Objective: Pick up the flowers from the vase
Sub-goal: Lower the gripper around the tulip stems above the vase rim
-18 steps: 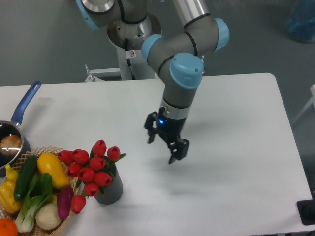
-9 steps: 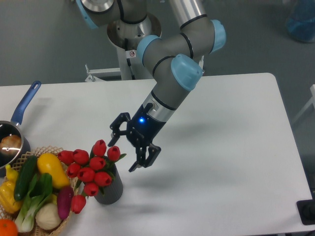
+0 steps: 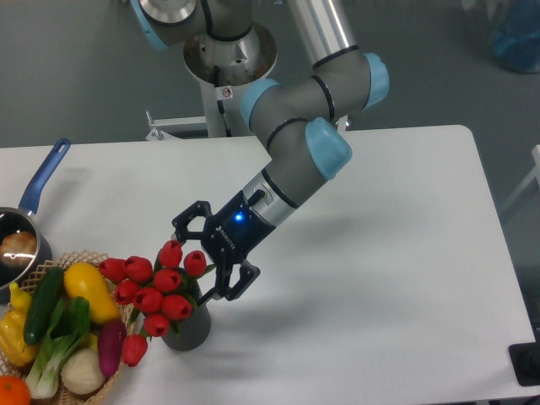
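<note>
- the black two-finger gripper (image 3: 202, 261) on the grey and pale-blue arm had swung to the left across the white table (image 3: 396, 253); a second earlier it hung over bare tabletop well right of the bunch, and now its fingertips were at the bunch's right edge
- it had also tipped over from pointing nearly straight down to lying slanted, reaching in from the upper right, its blue light showing on the wrist
- the jaws stood wide apart and held nothing; one finger sat by the topmost buds, the other lower beside the rim, so the upper right part of the bunch lay about between them
- the bunch of red tulip buds with short green stems (image 3: 156, 291) hadn't stirred; it stood in the short dark grey ribbed vase (image 3: 190, 329) near the table's front left, leaning left over the wicker basket of vegetables (image 3: 63, 329)
- whether a finger was already touching a bud i couldn't tell from where i stood
- to my eye the approach was nearly over and the grasp not yet made; closing on the stems rather than the soft heads looked the safer choice, since a push could tip the vase
</note>
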Robot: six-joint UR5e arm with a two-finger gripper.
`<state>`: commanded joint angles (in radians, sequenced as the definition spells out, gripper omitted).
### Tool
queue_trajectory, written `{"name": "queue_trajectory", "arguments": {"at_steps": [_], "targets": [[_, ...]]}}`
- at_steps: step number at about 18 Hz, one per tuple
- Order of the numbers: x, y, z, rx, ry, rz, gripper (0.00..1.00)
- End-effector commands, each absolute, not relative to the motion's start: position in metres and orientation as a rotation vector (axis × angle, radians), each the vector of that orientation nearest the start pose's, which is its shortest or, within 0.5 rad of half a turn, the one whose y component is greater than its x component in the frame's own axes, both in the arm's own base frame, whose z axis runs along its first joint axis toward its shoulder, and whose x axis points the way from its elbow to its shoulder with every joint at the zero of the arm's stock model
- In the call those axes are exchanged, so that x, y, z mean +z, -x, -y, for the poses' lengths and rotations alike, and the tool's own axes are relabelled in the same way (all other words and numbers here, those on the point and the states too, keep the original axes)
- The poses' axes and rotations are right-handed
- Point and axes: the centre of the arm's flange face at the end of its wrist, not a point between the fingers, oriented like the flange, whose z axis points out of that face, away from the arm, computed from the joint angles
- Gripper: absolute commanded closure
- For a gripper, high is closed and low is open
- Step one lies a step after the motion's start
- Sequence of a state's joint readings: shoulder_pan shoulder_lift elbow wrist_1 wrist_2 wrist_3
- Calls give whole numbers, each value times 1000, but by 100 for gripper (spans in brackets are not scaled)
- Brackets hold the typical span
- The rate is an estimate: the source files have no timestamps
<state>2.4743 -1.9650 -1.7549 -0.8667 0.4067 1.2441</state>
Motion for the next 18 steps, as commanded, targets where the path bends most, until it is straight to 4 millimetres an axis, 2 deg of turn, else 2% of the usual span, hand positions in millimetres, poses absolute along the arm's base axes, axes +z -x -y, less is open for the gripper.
{"name": "queue_trajectory", "arguments": {"at_steps": [5,7,8,10,14,18], "targets": [[310,331,-544,-533,1935,-416,0],[306,331,-545,-541,1935,-414,19],[305,330,-543,-543,1936,-411,35],[301,325,-541,-555,1940,-405,59],[303,321,-539,-556,1940,-406,83],[314,323,-536,-538,1929,-408,91]]}}
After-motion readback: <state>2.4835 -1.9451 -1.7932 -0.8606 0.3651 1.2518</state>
